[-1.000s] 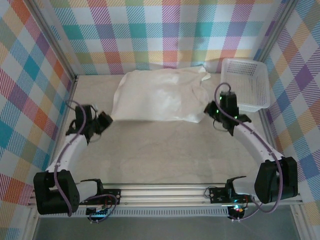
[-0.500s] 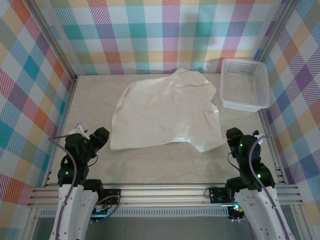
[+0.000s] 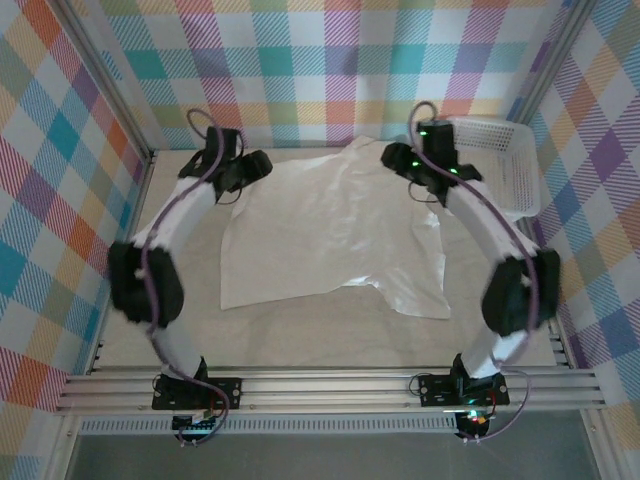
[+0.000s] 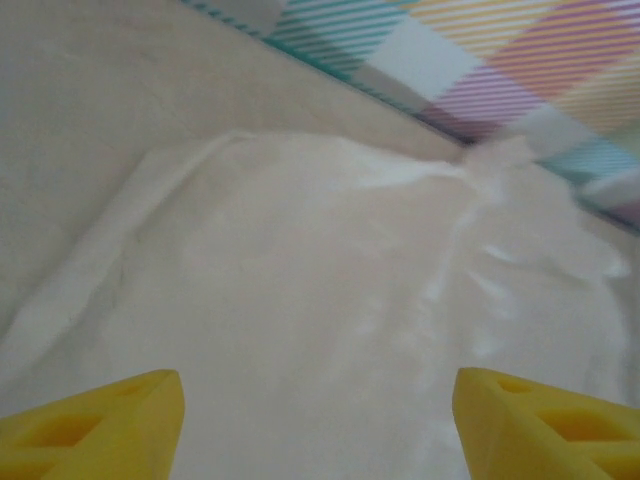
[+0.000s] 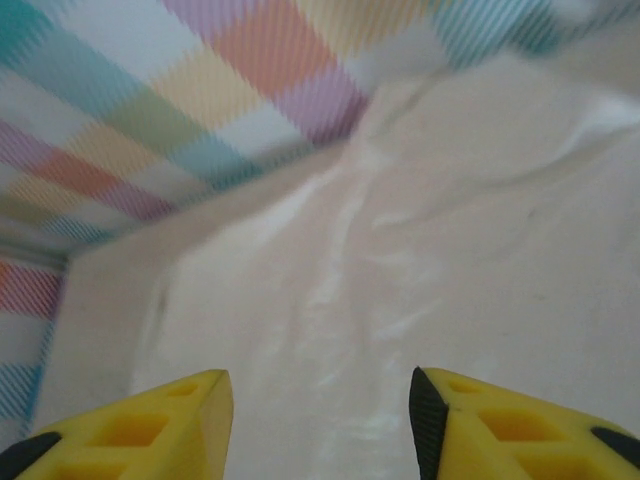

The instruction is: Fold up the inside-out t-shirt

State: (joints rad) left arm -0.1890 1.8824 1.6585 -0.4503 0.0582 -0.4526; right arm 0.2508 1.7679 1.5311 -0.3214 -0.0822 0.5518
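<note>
**Top view.** Cream short-sleeved cloth t-shirt (image 3: 335, 235) lies spread flat on the pale beige table (image 3: 300, 335). The left gripper (image 3: 248, 168) is at its far left corner and the right gripper (image 3: 398, 160) at its far right corner. A white plastic mesh basket (image 3: 515, 175) sits just outboard of the right gripper. Contact with the cloth: cannot tell from here.

**Left wrist view.** Yellow fingers (image 4: 100, 420) stand wide apart with nothing between them. The t-shirt lies directly below and ahead. A thicker edge runs ahead and to the left, and the plaid wall (image 4: 480, 60) stands beyond it.

**Right wrist view.** Yellow fingers (image 5: 520, 425) are parted about halfway and empty. Rippled cloth lies below and ahead.

**Step in hand, as judged:** reaching for both far corners. Straddle the edge itself, catch both layers, close the two grippers together and lift level. A top-layer-only pinch would skew the fold.
</note>
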